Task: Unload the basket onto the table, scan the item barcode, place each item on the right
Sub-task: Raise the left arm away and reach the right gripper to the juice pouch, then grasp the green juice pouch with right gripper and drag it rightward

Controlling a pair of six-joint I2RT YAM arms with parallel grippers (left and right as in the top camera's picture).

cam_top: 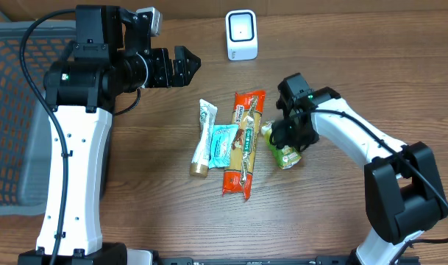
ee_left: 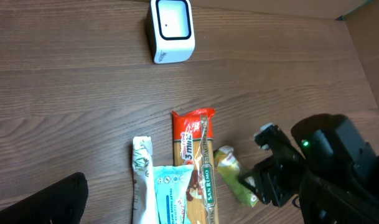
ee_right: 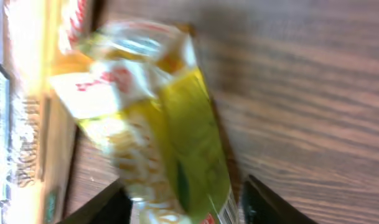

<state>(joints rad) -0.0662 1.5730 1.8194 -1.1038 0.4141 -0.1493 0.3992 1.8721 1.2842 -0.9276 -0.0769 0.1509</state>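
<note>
A green-and-yellow snack packet (cam_top: 284, 153) lies at three o'clock of the spaghetti pack (cam_top: 242, 143). The right gripper (cam_top: 286, 136) straddles it with jaws half-open, holding nothing: apparently the pick-up step. Next should come a firm close and a lift to the scanner (cam_top: 241, 34) at eleven o'clock. The left gripper (cam_top: 188, 66) hangs wide open and empty. The right wrist view shows fingers (ee_right: 105, 208) flanking the packet.

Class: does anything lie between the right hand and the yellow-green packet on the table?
Nothing visible does. The right hand is directly over the yellow-green packet, with its fingers on either side of it. The spaghetti pack lies alongside, not between.
</note>
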